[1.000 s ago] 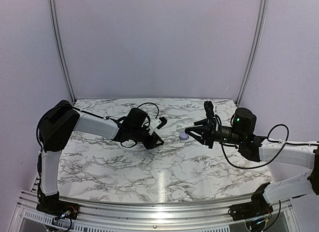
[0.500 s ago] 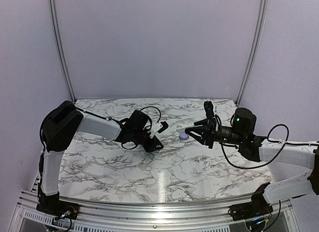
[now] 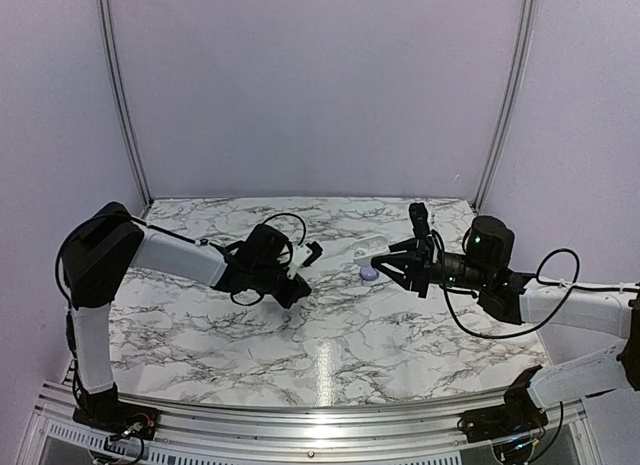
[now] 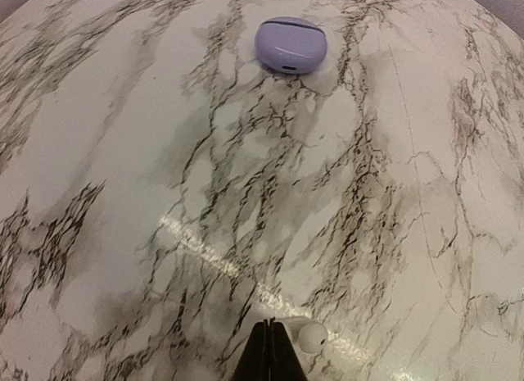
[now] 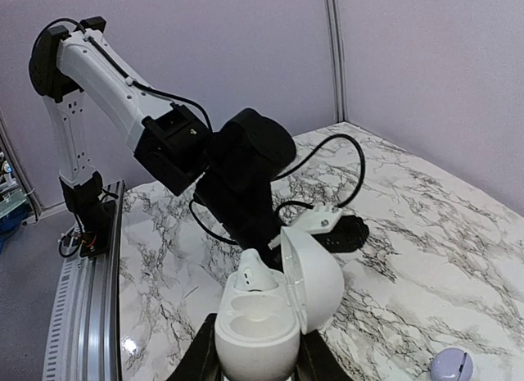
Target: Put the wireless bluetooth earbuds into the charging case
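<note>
Earbuds: one white earbud (image 4: 311,336) shows at the bottom centre of the left wrist frame, hard against the tip of the left fingers (image 4: 267,363). These are drawn together and appear to nip its stem, though the contact itself is hidden.

A second earbud (image 5: 250,276) lies in the well of the white case (image 5: 262,319) nearer the top of the right wrist frame. The lid is open and swung right, and the other well looks vacant. The right fingers (image 5: 201,365) clamp the case's lower shell from both sides, above the bench (image 5: 409,258).

A closed lilac case (image 4: 291,45) rests on the bench at top centre, apart from both arms.

Handling, as judged:
- The earbud is light, hard and glossy, so it is likely to twist or slip in a pinch.
- Hold it by the stem, leaving the rounded head free to seat.
- The case is rigid, and a low grip keeps the hinge clear.
</note>
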Robot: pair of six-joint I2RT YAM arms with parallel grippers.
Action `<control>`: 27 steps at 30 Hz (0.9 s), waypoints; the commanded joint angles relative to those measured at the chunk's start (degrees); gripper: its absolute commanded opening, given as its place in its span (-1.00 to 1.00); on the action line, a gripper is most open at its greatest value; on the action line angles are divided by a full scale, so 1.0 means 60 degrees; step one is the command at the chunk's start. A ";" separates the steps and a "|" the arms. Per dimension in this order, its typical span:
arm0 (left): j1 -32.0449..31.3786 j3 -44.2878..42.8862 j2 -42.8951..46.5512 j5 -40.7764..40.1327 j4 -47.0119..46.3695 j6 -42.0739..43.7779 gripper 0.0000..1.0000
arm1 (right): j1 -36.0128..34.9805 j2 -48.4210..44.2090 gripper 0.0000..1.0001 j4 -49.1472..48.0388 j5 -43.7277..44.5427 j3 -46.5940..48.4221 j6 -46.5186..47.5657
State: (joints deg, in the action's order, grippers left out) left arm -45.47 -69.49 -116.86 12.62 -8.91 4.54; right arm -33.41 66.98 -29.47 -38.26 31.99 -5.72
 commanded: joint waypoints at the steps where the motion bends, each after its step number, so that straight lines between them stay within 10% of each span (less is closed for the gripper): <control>1: 0.0028 0.1523 0.1480 -0.1730 -0.0482 -0.2056 -1.00 | 0.0105 -0.0106 -1.00 -0.0165 -0.0100 0.0067 0.0104; 8: -0.0279 0.3124 0.3044 -0.3178 -0.0930 -0.3560 -0.99 | 0.0104 0.0099 -1.00 -0.0472 -0.0286 0.0029 0.0059; 27: -0.0646 0.2567 0.2622 -0.1879 -0.0248 -0.4481 -0.65 | 0.0104 -0.0072 -1.00 -0.0288 -0.0215 -0.0046 0.0044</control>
State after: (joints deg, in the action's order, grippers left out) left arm -49.47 -56.69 -100.55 1.04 -8.45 -16.73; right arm -33.41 67.33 -30.00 -39.48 31.88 -5.72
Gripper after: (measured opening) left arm 0.176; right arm 0.251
